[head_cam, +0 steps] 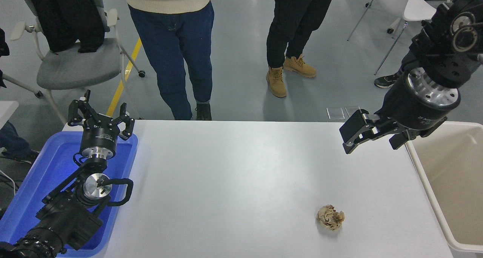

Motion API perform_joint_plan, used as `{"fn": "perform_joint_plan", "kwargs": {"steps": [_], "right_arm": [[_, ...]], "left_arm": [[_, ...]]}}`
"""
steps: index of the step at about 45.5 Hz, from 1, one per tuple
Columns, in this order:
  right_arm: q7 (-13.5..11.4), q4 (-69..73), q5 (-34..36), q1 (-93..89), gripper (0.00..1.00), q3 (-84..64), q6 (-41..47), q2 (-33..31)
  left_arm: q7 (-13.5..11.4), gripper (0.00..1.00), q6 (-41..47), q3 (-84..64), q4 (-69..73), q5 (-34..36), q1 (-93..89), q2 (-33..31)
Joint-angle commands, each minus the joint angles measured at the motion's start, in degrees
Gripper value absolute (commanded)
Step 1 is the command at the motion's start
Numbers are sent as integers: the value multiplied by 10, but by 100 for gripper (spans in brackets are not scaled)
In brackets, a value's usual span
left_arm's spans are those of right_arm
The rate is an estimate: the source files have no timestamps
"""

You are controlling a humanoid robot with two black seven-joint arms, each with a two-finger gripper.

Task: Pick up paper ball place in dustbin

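At the far left, the left hand (101, 116) is parked over a blue tray (37, 175), fingers spread and empty, while the paper ball (330, 217) is seen loose on the white tabletop (226, 182), near its front right, apart from the dustbin (445, 220) at the right edge. A light wad could be nudged away or crushed unevenly if the descent is off-centre. The right hand (353, 135) is held high above the far right of the tabletop, touching nothing; whether its fingers are apart cannot be told.
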Motion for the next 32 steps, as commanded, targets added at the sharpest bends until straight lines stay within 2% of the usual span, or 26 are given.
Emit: {"fn": "perform_joint_plan", "kwargs": {"steps": [1,12,21,32], "right_arm": [[-1,-5,-7,-13,100,-1,-6,-6],[-1,-10,-26,-47,100,5,-41,-5],[-1,-38,-38,-116,100,31,-119,-5],[0,-40,-36,-203,100,68,-146,-27]], "left_arm": [[1,99,0,-1,0,1,0,0],[0,99,0,-1,0,1,0,0],[0,99,0,-1,0,0,0,0],[-1,99,0,-1,0,0,0,0]]}}
